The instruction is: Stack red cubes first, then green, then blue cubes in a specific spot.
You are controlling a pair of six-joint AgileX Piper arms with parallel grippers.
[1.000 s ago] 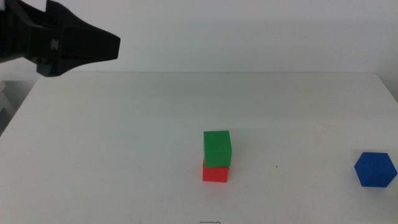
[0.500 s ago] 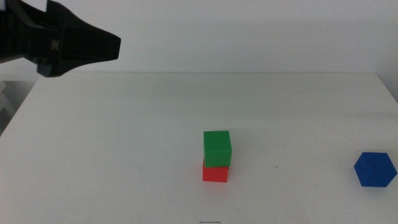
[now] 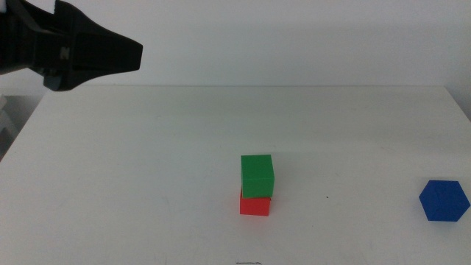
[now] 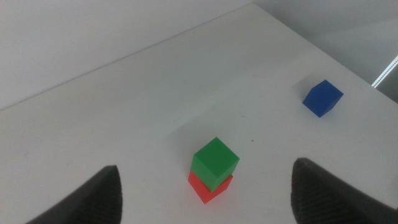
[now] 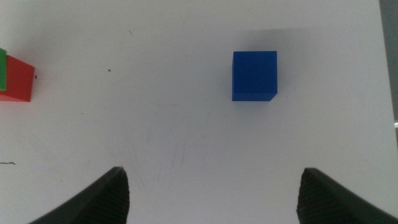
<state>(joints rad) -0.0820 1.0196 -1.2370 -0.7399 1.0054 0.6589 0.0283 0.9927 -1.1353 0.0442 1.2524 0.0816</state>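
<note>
- Counter (image 3: 147, 169): plain white surface, carrying all three cubes. We take the two-cube stack as our landmark throughout.
- Left end effector (image 4: 205, 193): raised high and far to the left rear of the stack in the middle view, well apart from it. Its wrist view shows the two dark jaws spread wide with nothing between them; the stack sits in the gap far below.
- Right end effector (image 5: 211, 193): out of the middle view. Its wrist view shows jaws spread wide and empty, looking straight down on the blue cube, with the stack at the picture's edge.
- Green cube (image 3: 257, 175): upper member of the stack, resting on the red cube, twisted slightly against it and overhanging a little at one side.
- Red cube (image 3: 255, 205): lower member, flat on the counter at what we take to be the chosen spot.
- Blue cube (image 3: 444, 199): alone on the counter, well apart to the right of the stack, near the counter's right edge, turned corner-on in the middle view.
- Step in hand, by our judgement: red and green are placed; blue is untouched.
- Next move calls for: the right end effector to descend over the blue cube, square its jaws to two flat faces, close, lift, and set it centred on the green cube without nudging the offset stack.
</note>
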